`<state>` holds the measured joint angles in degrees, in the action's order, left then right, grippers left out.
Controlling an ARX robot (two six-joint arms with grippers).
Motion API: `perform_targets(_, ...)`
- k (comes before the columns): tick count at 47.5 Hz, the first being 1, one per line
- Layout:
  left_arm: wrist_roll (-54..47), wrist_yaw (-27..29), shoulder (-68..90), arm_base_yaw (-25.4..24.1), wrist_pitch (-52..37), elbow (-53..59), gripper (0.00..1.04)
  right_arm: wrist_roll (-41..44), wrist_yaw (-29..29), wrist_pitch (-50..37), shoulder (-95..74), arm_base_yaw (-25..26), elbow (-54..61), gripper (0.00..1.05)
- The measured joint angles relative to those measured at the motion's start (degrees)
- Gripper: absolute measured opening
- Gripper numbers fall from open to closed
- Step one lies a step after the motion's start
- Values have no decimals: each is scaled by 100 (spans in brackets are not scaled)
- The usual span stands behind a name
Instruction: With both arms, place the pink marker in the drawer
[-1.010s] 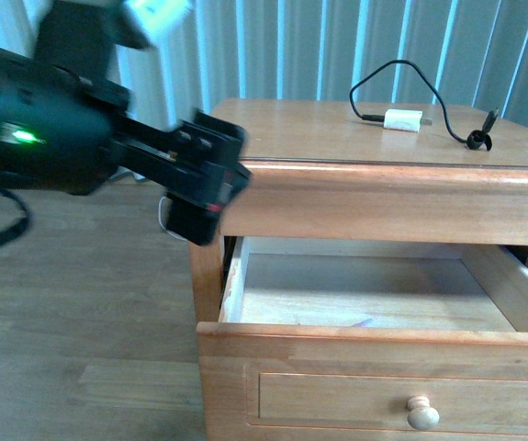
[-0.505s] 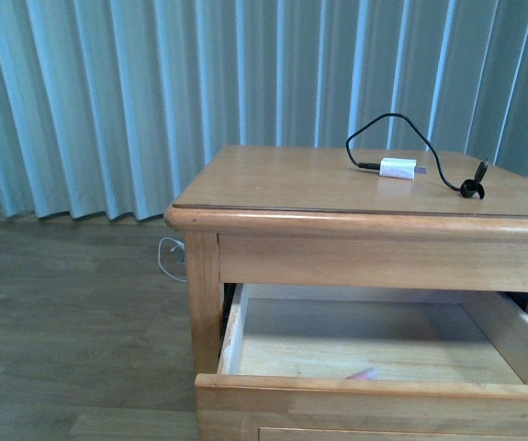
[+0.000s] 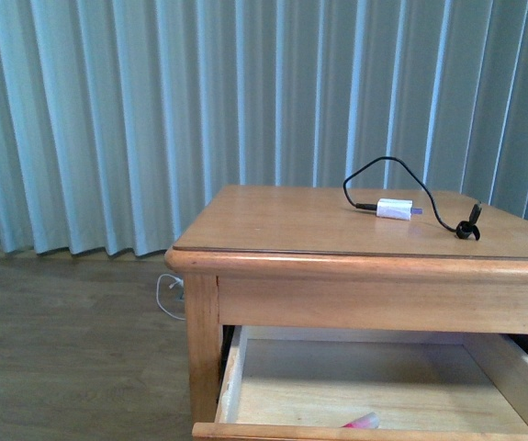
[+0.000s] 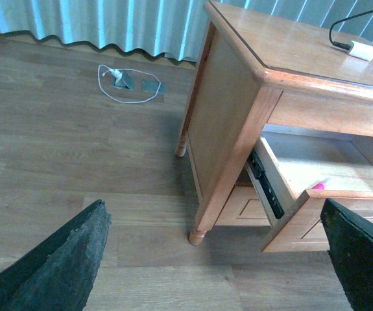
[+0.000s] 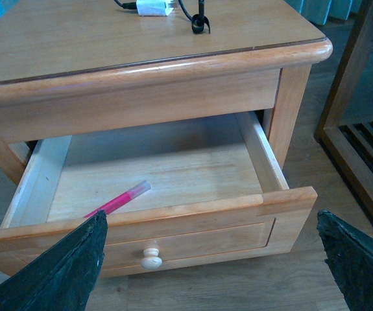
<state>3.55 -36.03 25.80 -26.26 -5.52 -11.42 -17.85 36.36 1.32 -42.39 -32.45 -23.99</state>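
The pink marker [image 5: 118, 199] lies loose on the floor of the open drawer [image 5: 225, 233]. With the knob [image 5: 151, 261] side taken as 6 o'clock, it sits toward 7 o'clock, slanted and close behind the front panel. Nothing is gripped. The left pincer [image 4: 213, 202] and the right pincer [image 5: 210, 215] both stand spread wide and empty, well back from the table [image 3: 282, 220]. Neither arm shows in the front view.

The placing looks done, so the risks probably lie in what follows. If the drawer is pushed shut briskly, the round marker could roll or skid across the smooth wood and knock against a wall. A pincer coming in low might strike the jutting front panel or the knob, since the drawer stands far out. A careless reach over the top could snag the white charger [image 3: 394, 209], whose black cable loops up at about 1 o'clock on the table top.

The table top is glossy, pale-brown wood with a rounded edge. The room has a wood-plank floor [image 4: 76, 149] and pale blue-green vertical blinds [image 3: 107, 119] behind the table. A white cord [image 4: 118, 84] is coiled on the floor at about 10 o'clock from the table.
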Motion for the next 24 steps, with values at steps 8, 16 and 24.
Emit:
perform_targets(8,2,0,0,0,0,0,99,0,0,0,0,0,0,96)
perform_targets(16,2,0,0,0,0,0,99,0,0,0,0,0,0,96)
perform_targets(24,-223,1672,-551,662,-761,490,72,0,2,0,0,0,0,96)
